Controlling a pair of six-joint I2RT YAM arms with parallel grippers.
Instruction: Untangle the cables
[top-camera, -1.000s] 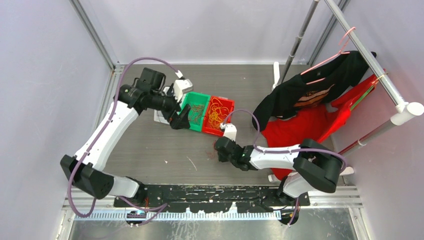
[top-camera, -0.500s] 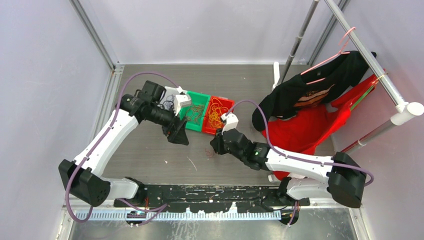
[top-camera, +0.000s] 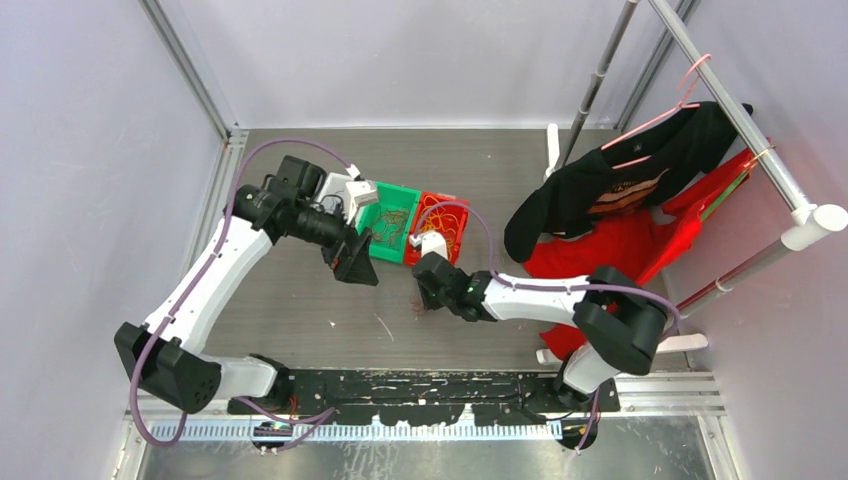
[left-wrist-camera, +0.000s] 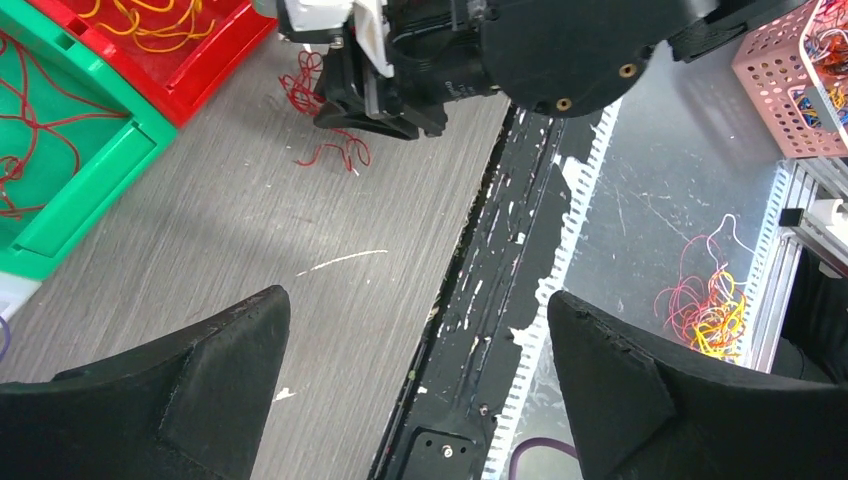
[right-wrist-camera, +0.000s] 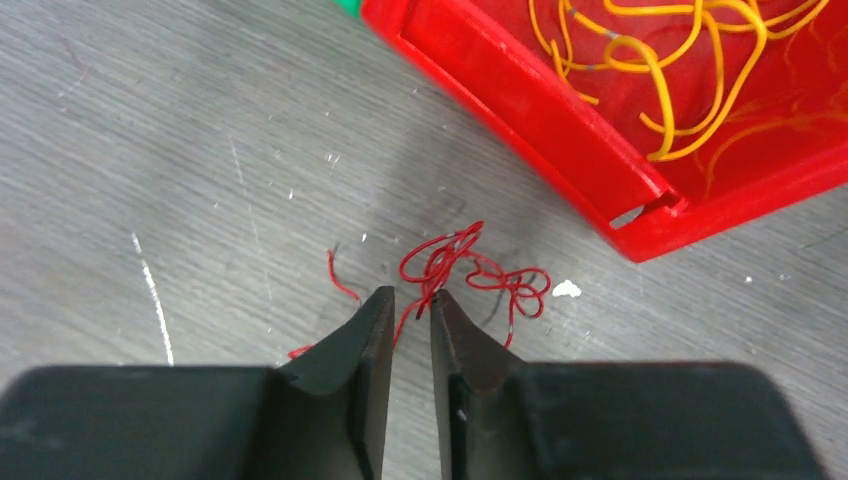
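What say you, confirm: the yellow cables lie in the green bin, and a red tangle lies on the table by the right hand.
Wrong bin. The yellow cables lie in the red bin, as the right wrist view shows. The red tangle does lie on the table by the right hand.

Green bin (left-wrist-camera: 95, 170): sitting on the desk (top-camera: 300, 300), touching red bin (right-wrist-camera: 520, 110).
Black shirt (top-camera: 610, 180): hanging on rack (top-camera: 740, 120) beside red shirt (top-camera: 610, 260).
Pink basket (left-wrist-camera: 775, 100): sitting off the desk.
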